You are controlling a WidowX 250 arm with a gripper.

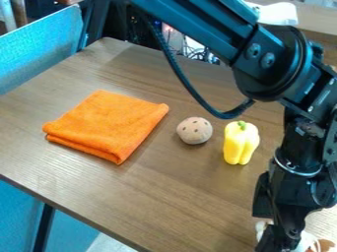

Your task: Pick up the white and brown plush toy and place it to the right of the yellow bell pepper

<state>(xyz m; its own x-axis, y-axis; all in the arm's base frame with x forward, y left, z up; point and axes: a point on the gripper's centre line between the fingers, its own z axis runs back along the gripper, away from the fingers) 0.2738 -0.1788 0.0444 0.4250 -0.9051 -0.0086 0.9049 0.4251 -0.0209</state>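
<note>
Gripper (pixel 282 242) seen beside white-and-brown object (pixel 323 245); grip cannot be told. Dotted ball (pixel 195 130) set apart between folded orange cloth (pixel 109 124) and yellow pepper (pixel 241 143), inside table edge (pixel 72 213).

A wood-grain finish is shown across the counter (pixel 145 197), its surface smooth and softly sheened, with fine streaks. The orange cloth (pixel 109 123) is seen as matt fabric with a slightly fuzzy nap. A dull, faintly rough-looking skin, pitted or spotted with dark marks, is borne by the pale brown ball (pixel 194 130); its material cannot be told. Soft, matt fabric is suggested by the yellow pepper (pixel 239 143). On the robot arm (pixel 197 24), a hard, satin black finish is broken by shiny metal-looking bolts (pixel 253 50).
</note>
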